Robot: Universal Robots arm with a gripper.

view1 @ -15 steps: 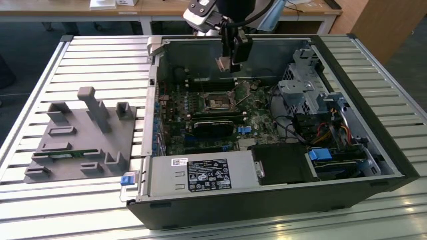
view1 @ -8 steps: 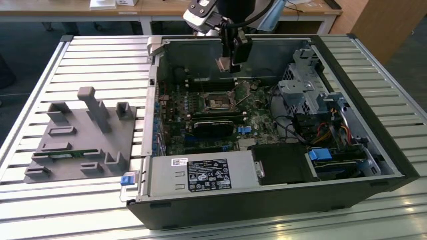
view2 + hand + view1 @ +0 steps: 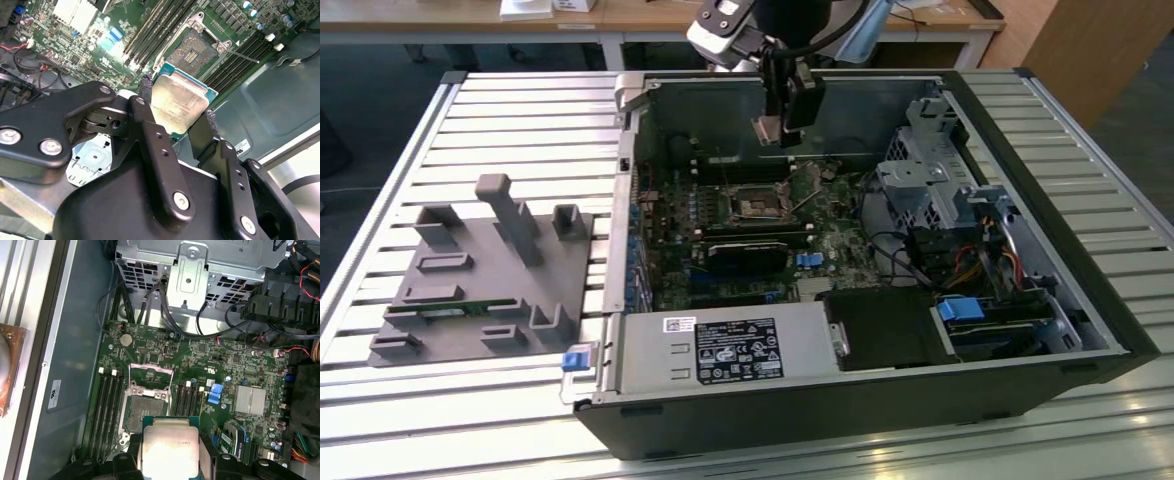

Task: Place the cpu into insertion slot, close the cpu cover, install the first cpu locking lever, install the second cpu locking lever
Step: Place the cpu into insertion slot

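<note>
Black gripper [image 3: 177, 102] clamped on the chip [image 3: 181, 97] by 2 opposite edges, chip held well above the bare socket [image 3: 196, 47], cover [image 3: 151, 374] tipped up beside it, memory slots [image 3: 107, 402] close on both flanks, cables [image 3: 166, 305] and drive cage [image 3: 190, 270] beyond, case wall [image 3: 75, 340] alongside.

Held the cpu [image 3: 180, 102] in the gripper [image 3: 177, 100], up above the insertion slot [image 3: 196, 50] and clear of it. Left the cpu cover [image 3: 150, 376] tipped up at the slot's edge. Parked the case [image 3: 854, 410] on the table [image 3: 520, 110], fixture block [image 3: 467, 290] just beside it on the exterior view's left.
</note>
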